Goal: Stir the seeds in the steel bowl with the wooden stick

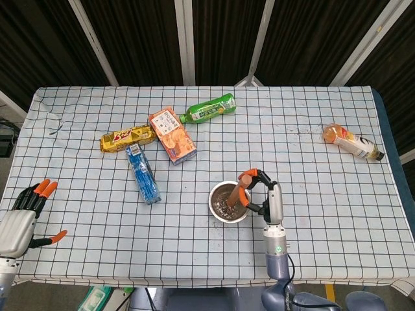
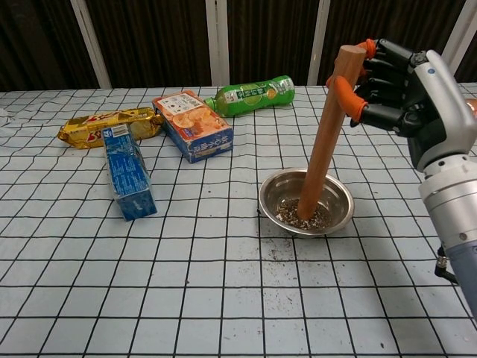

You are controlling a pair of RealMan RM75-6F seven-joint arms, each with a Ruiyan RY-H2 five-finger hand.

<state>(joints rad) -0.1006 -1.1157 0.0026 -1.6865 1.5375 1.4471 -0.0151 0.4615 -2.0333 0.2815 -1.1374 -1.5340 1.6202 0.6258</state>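
Two hands show from the head camera, and only one is at work. The right hand [image 1: 261, 192] sits just right of the steel bowl [image 1: 229, 202], fingers clasped around the top of the wooden stick [image 1: 235, 193]. From here the stick leans slightly, its upper end toward the hand and its lower end down among the dark seeds [image 1: 227, 206]. The left hand [image 1: 23, 220] rests at the far left edge of the desk [image 1: 84, 233], fingers spread and holding nothing, well apart from the bowl, so any stirring falls to the right hand. The desk wears a white cloth with a dark grid.

From the chest camera the right hand [image 2: 395, 93] grips the stick [image 2: 325, 134] near its rounded top with orange-tipped fingers [image 2: 344, 91]. The stick is a smooth, thick dowel, its long axis near upright, tilted so the top lies right of the foot. The foot stands in the seeds [image 2: 304, 216], toward the bowl's middle. The bowl [image 2: 306, 203] is shallow, round and shiny. I judge the coming sweep turns on keeping that foot low inside the rim, since loose grains already speckle the cloth just in front of the bowl.
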